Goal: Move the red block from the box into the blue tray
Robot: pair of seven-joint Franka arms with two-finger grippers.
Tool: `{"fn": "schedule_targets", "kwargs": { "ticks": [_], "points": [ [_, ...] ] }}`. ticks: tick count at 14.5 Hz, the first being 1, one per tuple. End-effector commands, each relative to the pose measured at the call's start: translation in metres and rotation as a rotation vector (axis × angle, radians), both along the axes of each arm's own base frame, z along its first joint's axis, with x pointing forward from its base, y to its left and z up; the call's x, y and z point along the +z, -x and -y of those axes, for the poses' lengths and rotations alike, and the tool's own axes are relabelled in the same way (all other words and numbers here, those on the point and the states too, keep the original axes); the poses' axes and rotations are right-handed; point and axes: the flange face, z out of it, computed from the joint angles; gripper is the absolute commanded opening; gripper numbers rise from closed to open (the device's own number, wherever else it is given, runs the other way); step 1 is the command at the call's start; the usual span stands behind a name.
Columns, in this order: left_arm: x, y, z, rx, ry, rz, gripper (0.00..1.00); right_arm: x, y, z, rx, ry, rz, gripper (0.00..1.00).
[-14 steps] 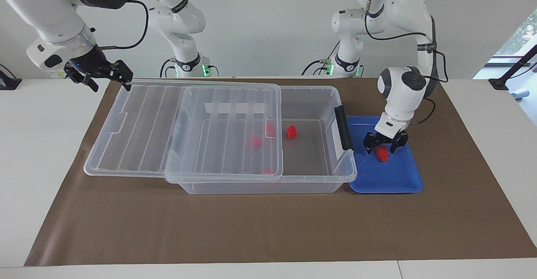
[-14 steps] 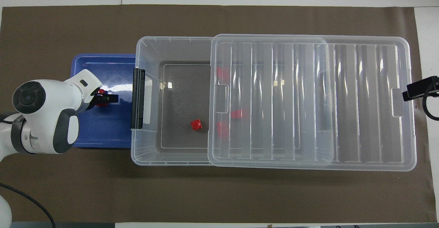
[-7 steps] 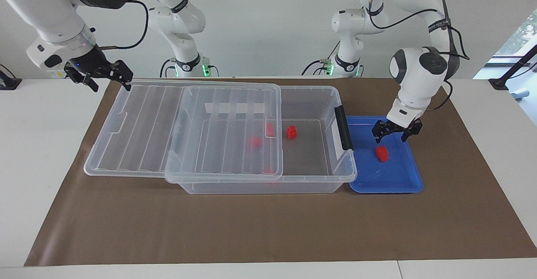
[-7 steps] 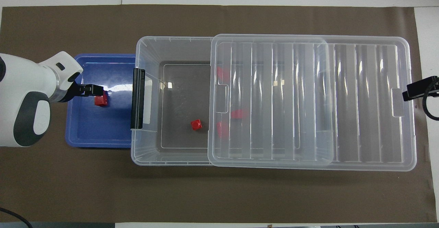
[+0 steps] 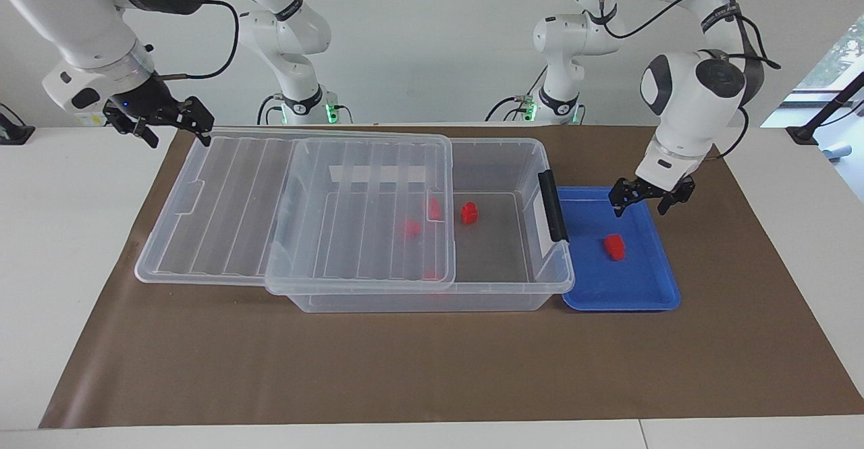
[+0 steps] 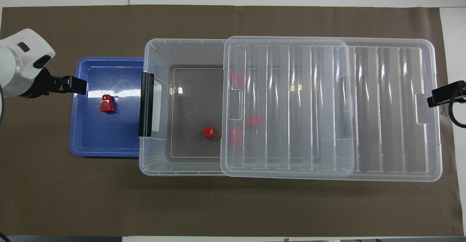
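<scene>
I see brown paper [image 5: 432, 368] covering the white worktop [image 5: 67, 246], bare along the frame's bottom, with left claw [image 5: 649, 199] and right claw [image 5: 165, 123] both spread, empty.

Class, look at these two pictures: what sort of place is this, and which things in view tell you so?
Most likely a robotics lab or test bench. Two white robot arms stand bolted at a table, a brown paper mat covers the work area, and simple practice props sit on it: a clear box and a blue tray.
</scene>
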Motion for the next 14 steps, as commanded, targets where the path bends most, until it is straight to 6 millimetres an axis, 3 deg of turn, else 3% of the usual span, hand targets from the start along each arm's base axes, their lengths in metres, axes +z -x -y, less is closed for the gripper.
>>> {"fn": "schedule_targets", "kwargs": {
  "ticks": [1, 5, 9, 14],
  "points": [
    [0.041, 0.003, -0.010, 0.013, 0.038, -0.026, 1.00, 0.000, 0.005, -0.001, -0.004, 0.003, 0.016, 1.00],
    [0.075, 0.007, -0.022, 0.036, 0.064, -0.032, 1.00, 0.000, 0.005, -0.001, -0.004, 0.003, 0.016, 1.00],
    [0.081, 0.018, -0.031, 0.024, 0.063, -0.049, 1.00, 0.000, 0.005, -0.001, -0.004, 0.003, 0.016, 1.00],
    [0.071, 0.030, -0.030, 0.031, 0.061, -0.073, 1.00, 0.001, 0.005, -0.001, -0.002, 0.003, 0.019, 1.00]
  ]
}}
